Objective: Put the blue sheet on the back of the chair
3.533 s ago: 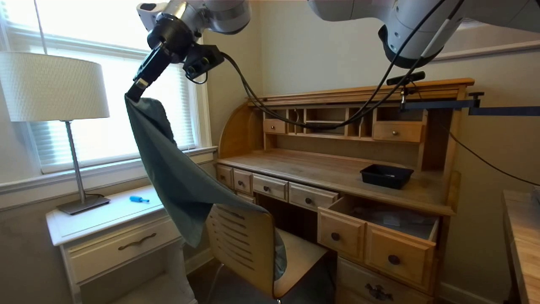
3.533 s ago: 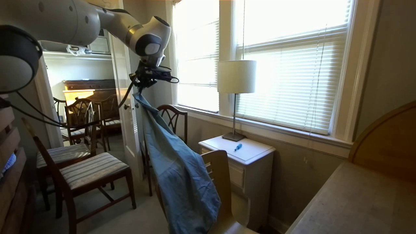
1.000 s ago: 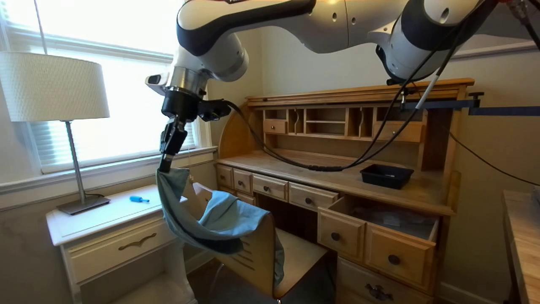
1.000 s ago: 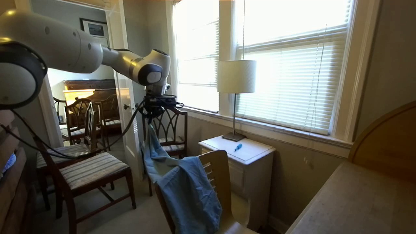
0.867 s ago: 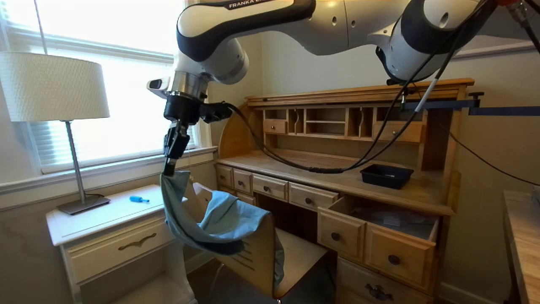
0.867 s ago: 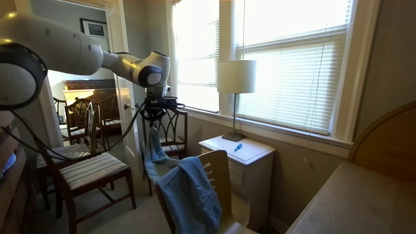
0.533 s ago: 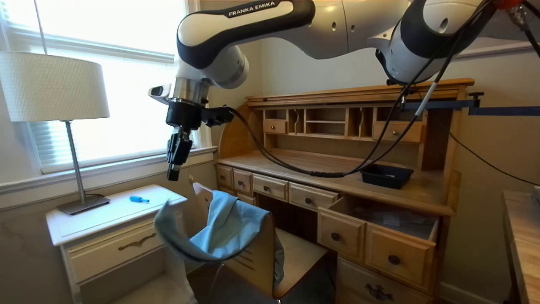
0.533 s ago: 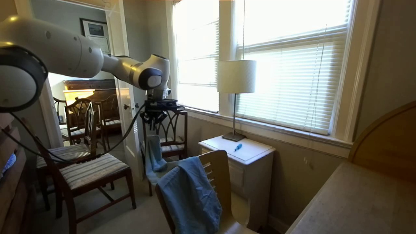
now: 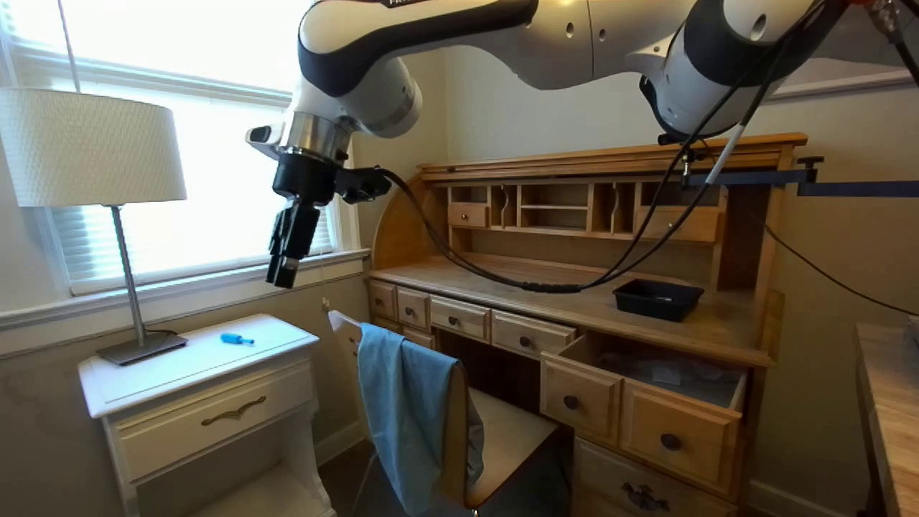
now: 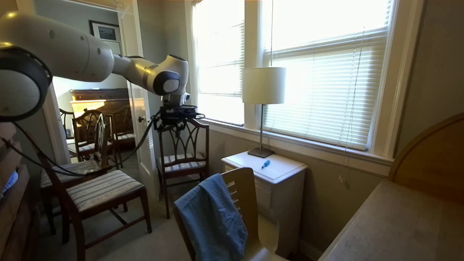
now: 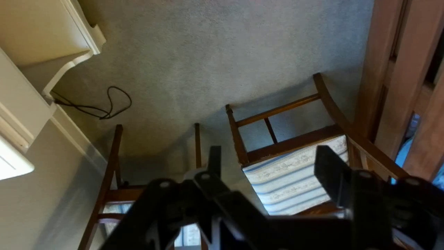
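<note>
I wear white shells (image 9: 337, 25), one crossed by a broad black band (image 9: 359, 63). Small dark caps (image 10: 52, 33) dot my pale link (image 10: 69, 54), and a black ring (image 10: 45, 85) borders one light disc (image 10: 17, 96). My collar (image 9: 316, 135) is silver metal; my gripper (image 11: 270, 159) is mostly black, its fingers (image 11: 215, 161) blunt, beside round bolt heads (image 11: 366, 174). Black cables (image 9: 549, 287) loop off me, one with a white sleeve (image 9: 725, 154).

Your arm (image 9: 567, 54) is stretched out in an exterior view, its wrist (image 9: 316, 136) bent downward; your tool (image 9: 281, 274) hangs at a slight tilt, its fingers (image 11: 215, 161) well apart.
</note>
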You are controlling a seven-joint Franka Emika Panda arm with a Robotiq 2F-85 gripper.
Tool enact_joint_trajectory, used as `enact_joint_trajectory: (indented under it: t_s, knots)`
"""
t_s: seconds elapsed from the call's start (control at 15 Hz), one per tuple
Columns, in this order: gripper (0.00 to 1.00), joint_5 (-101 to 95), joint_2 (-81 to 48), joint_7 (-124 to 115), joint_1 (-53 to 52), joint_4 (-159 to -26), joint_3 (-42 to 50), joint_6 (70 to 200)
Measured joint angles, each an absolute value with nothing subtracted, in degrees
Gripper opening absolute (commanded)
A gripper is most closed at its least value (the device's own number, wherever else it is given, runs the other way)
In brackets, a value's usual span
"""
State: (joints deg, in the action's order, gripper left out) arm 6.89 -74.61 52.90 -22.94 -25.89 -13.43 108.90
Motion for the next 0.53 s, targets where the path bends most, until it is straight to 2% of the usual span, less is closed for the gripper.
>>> enact_joint_trajectory:
  t_s: [0.2, 0.53]
  knots:
    - [1.00, 8.1, -72.7, 52.9, -22.2, -25.9, -16.4, 106.7]
    - [1.00, 7.7, -67.2, 45.6, -21.1, -25.8, -14.9, 100.1]
